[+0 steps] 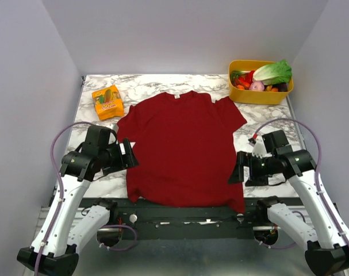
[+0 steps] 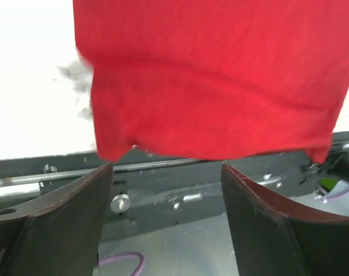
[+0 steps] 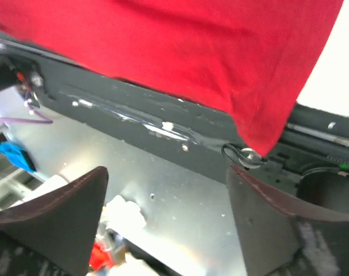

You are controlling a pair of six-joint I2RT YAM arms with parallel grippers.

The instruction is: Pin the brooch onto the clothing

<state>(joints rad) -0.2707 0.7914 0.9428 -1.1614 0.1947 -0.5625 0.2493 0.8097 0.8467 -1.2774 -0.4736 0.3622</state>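
Dark red short-sleeved soft-fabric T-shirt flat on white marble-patterned table, near hem overhanging edge. Left gripper beside left side, right gripper beside right; both spread wide, empty. Brooch not visible anywhere. Advice: locate brooch first, keep fabric smooth.

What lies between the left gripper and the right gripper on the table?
The dark red T-shirt, laid flat, fills the whole stretch between the left gripper and the right gripper. The top external view shows it.
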